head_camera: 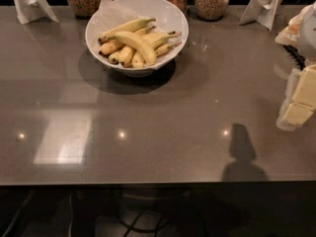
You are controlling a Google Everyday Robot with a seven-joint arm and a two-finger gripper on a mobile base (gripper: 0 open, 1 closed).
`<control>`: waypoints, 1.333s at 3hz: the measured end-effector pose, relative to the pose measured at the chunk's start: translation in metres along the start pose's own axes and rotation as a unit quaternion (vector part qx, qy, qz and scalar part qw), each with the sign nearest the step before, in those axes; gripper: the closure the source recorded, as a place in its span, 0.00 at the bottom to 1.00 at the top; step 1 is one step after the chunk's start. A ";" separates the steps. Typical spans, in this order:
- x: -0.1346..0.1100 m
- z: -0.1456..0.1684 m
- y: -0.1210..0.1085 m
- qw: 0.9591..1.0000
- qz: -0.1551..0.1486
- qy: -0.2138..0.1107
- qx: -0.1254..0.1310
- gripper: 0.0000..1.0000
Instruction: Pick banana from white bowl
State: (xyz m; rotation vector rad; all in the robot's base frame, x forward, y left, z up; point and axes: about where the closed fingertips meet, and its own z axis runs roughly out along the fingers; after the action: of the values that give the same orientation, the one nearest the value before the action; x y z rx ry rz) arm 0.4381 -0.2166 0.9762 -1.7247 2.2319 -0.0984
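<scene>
1. Several bananas lay heaped in the white bowl (170, 15), and the banana (139, 46) I was after, the thick, strongly arched one, rested on top of the heap, crossing over the others toward the bowl's near rim.
2. Its lower neighbours were partly hidden beneath it. I could make out a straighter, paler one behind it and some short, stubby ones, but not a sure count.
3. A sheet of white paper (105, 15) lined the bowl's left side and rose above its rim.
4. My gripper (296, 113) hung well apart from the bowl, far to its right and nearer the camera, above the table (148, 132). The picture's right edge cut part of it off, so only pale, blocky shapes showed. I could not tell how far it was open, nor whether it had hold of anything.
5. Four glass jars (211, 1) of grains stood in a row just behind the bowl. Their tops were cut off by the upper edge, and the bowl's far rim hid the bases of the middle two.
6. Two white folded stands (30, 4) stood behind the bowl, one on either side, both cropped at the top.
7. A dark shadow (242, 154) lay on the table right of the bowl, toward the near edge, its source hard to make out.
</scene>
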 end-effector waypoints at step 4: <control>-0.063 0.006 -0.031 0.994 -0.007 -0.105 0.030 0.00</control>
State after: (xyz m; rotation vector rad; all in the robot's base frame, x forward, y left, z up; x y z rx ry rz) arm 0.4828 -0.1642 0.9909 -1.6373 2.0456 0.0121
